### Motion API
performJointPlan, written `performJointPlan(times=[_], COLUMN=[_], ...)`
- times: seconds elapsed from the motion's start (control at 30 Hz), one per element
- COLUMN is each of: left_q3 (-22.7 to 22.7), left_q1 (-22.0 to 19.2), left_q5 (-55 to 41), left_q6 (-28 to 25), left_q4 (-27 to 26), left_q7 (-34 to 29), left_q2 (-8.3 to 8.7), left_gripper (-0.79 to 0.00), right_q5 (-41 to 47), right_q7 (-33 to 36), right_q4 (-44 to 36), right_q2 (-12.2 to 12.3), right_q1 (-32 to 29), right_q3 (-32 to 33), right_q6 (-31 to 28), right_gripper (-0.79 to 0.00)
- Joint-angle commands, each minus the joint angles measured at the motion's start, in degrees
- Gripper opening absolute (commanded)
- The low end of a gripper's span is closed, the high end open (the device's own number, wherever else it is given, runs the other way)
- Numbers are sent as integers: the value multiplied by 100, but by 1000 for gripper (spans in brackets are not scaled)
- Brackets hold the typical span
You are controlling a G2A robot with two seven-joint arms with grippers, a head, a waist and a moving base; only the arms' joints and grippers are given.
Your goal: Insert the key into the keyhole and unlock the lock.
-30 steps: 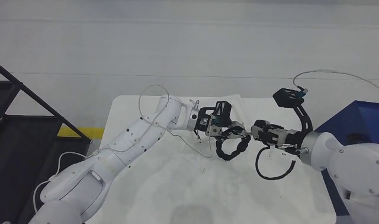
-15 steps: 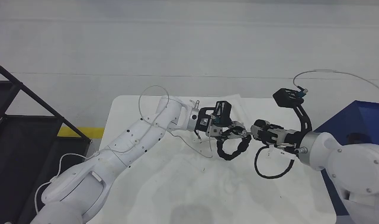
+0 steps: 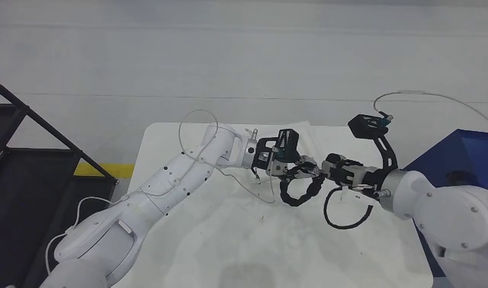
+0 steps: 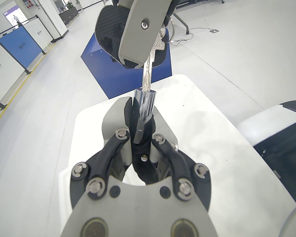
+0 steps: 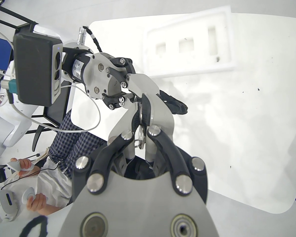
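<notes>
Left pincer point(image 4: 138, 114) is pressed together on the lock's chrome barrel point(image 4: 143, 109). I see its two fingers clamping the barrel from either side, with the keyhole point(image 4: 146, 90) end facing away from the wrist, toward the other arm. Right pincer point(image 4: 148, 59) sits nose to nose with it and is pinching the key point(image 4: 149, 72) by its head, dark ribbed pad on one side, grey finger on the other. The blade sticks out past the right fingertips and its tip sits in the keyhole at the barrel's end face. Most of the blade shows bare between the two pincers, so the key is only partly in. Blade and barrel run roughly in one line, with a slight tilt. A key ring point(image 5: 138, 134) sits at the key head, tucked between the right fingers. From the top view I see both pincers meeting above the middle of the white surface point(image 3: 229, 235), lock and key held up off it. The lock's black cable loop point(image 3: 299, 193) hangs from the barrel on the side nearer the robot; can't tell if it touches the surface. A white foam tray point(image 5: 187, 48) lies flat on the surface beyond the pincers, well apart from lock and key
</notes>
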Motion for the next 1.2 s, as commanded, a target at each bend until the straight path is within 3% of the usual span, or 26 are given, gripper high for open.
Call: performJointPlan(times=[0.0, 0.4, 0.43, 0.47, 0.67, 0.77, 0.9, 1.17], left_q3=[-3, -23, -24, -28, 25, 109, 292, 949], left_q1=[3, 5, 9, 14, 14, 3, -91, -512], left_q5=[-34, -122, -122, -131, -237, -319, -745, -2162], left_q6=[0, 0, 0, 0, 0, 0, 0, 0], left_q4=[8, -21, -23, -19, 41, 131, 284, 475], left_q7=[-33, -118, -116, -107, -2, 27, -49, -726], left_q2=[-6, -2, 2, 7, 53, 76, 86, 255], left_gripper=[-785, -785, -785, -785, -785, -785, -785, -785], right_q5=[-81, -271, -258, -215, 50, 350, 508, 446], right_q7=[-28, -148, -161, -169, -171, -275, -477, 63], right_q4=[0, 38, 43, 46, 43, 9, 122, 453], right_q2=[5, 40, 42, 43, 51, 49, 64, 164], right_q1=[26, 171, 182, 192, 228, 233, 164, -61], right_q3=[-64, -383, -385, -377, -158, 63, 244, 225], right_q6=[29, 149, 162, 170, 79, -295, -1362, -4254], right_gripper=[-785, -785, -308, 0, 0, 0, 0, 0])
